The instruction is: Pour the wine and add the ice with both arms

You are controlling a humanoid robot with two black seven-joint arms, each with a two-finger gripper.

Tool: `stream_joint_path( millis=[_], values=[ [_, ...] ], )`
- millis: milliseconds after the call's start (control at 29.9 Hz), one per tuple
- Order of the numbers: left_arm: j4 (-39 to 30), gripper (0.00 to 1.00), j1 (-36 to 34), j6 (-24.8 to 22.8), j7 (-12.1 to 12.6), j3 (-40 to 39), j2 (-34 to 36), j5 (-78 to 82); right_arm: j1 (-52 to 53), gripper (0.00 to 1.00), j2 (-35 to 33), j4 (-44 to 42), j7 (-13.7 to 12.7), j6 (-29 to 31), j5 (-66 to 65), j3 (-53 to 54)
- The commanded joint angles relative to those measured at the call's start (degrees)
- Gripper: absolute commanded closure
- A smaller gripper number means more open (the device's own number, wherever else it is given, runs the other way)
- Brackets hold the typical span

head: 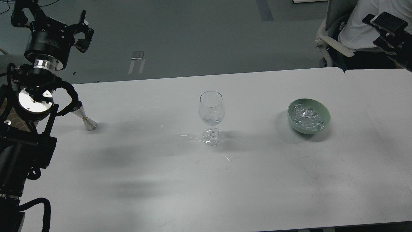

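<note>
A clear wine glass (211,111) stands upright at the middle of the white table (145,180), with a little clear content at the bottom of its bowl. A green bowl (309,124) of ice cubes (307,117) sits to its right. A metal jigger (85,117) stands at the left, just right of my left arm. My left gripper (50,16) is raised high at the far left, above and behind the jigger, open and empty. My right gripper (386,31) is high at the top right edge, far from the bowl, partly cut off, its fingers apart and empty.
Small wet streaks (193,138) lie on the table around the glass's foot. A second table (379,96) adjoins on the right. A person in a white shirt (363,22) sits on a chair behind the far right corner.
</note>
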Motion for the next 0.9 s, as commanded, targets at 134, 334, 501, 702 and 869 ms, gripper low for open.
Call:
stream_joint_path(
  millis=[134, 334, 501, 702, 869],
  values=[
    [0.1, 0.02, 0.6, -0.4, 0.0, 0.6, 0.3, 0.2, 5.3, 0.00, -2.0, -1.4, 0.1, 0.7, -2.3, -18.6],
    [0.2, 0.02, 0.7, -1.4, 0.2, 0.6, -0.5, 0.2, 5.8, 0.23, -2.4, -1.8, 0.1, 0.5, -7.5, -24.9],
    [0.1, 0.02, 1.0, -2.2, 0.2, 0.4, -0.7, 0.2, 5.5, 0.45, -1.3, -1.5, 0.0, 0.1, -12.8, -27.5],
    [0.1, 0.02, 2.2, -3.2, -0.5, 0.0, -0.7, 0.1, 5.9, 0.35, 0.0, -1.1, 1.3, 0.1, -12.5, -28.8],
    [0.2, 0.02, 2.7, -3.3, -2.6, -0.1, -1.1, 0.0, 5.8, 0.34, 1.1, -1.7, 6.2, 0.2, -12.8, -29.2]
  ],
)
